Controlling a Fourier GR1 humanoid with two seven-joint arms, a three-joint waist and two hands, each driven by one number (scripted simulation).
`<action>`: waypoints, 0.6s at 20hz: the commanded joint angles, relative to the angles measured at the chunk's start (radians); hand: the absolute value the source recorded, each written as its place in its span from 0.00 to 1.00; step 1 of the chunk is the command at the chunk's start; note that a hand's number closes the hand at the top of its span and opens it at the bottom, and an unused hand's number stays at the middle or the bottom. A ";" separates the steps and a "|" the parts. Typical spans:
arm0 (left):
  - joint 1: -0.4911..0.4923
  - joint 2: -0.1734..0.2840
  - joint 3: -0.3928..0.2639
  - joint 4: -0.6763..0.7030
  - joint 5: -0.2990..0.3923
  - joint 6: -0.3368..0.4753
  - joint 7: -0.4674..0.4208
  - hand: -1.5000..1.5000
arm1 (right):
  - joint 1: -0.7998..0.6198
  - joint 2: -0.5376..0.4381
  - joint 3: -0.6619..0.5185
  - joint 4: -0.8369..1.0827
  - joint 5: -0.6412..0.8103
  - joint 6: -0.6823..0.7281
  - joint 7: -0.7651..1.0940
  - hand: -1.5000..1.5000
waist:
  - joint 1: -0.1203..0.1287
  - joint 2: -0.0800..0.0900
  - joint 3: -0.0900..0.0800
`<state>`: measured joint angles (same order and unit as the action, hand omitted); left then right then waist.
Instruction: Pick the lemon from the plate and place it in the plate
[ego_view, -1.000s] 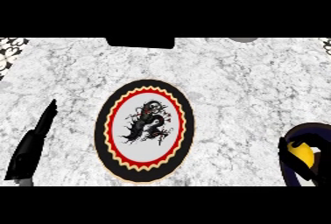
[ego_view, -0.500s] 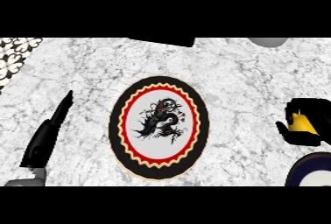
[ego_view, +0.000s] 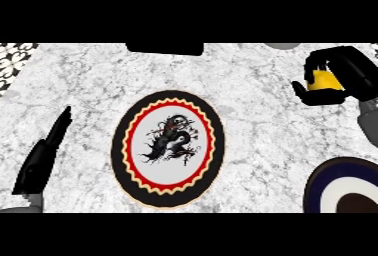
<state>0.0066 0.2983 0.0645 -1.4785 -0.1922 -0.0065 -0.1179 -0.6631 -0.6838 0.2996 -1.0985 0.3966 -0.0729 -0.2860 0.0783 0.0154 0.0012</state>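
At the left edge of the frame the left hand (ego_view: 44, 155) lies edge-on with straight fingers pointing up, resting open and holding nothing, clear of the work. In the middle of the marble tabletop (ego_view: 273, 105) sits the dragon plate (ego_view: 168, 148), black-rimmed with a red and yellow ring, its face bare; it looks like the target, left free to receive the fruit. In the lower right corner shows part of the dark blue plate (ego_view: 341, 186), with no fruit visible on it. In the upper right the right hand (ego_view: 341, 75) is curled round the lemon (ego_view: 324, 80), whose yellow shows between fingers and thumb, held well right of the dragon plate.
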 joint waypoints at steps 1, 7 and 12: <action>0.049 0.007 0.028 -0.012 0.011 0.004 -0.009 0.50 | -0.100 0.069 -0.038 0.014 -0.071 0.043 -0.138 1.00 | -0.036 -0.011 0.000; 0.056 0.025 0.077 0.032 0.033 -0.010 -0.050 0.50 | -0.150 0.123 -0.037 -0.109 -0.163 0.233 -0.126 1.00 | -0.068 -0.016 -0.002; 0.097 -0.004 0.063 0.006 0.005 0.013 -0.059 0.50 | -0.130 0.200 0.003 -0.306 -0.164 0.290 0.028 1.00 | -0.078 -0.019 -0.002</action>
<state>0.0869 0.2976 0.1143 -1.4930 -0.1869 0.0061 -0.1407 -0.7973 -0.5429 0.2779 -1.2943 0.2471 0.1669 -0.3336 0.0101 -0.0023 -0.0004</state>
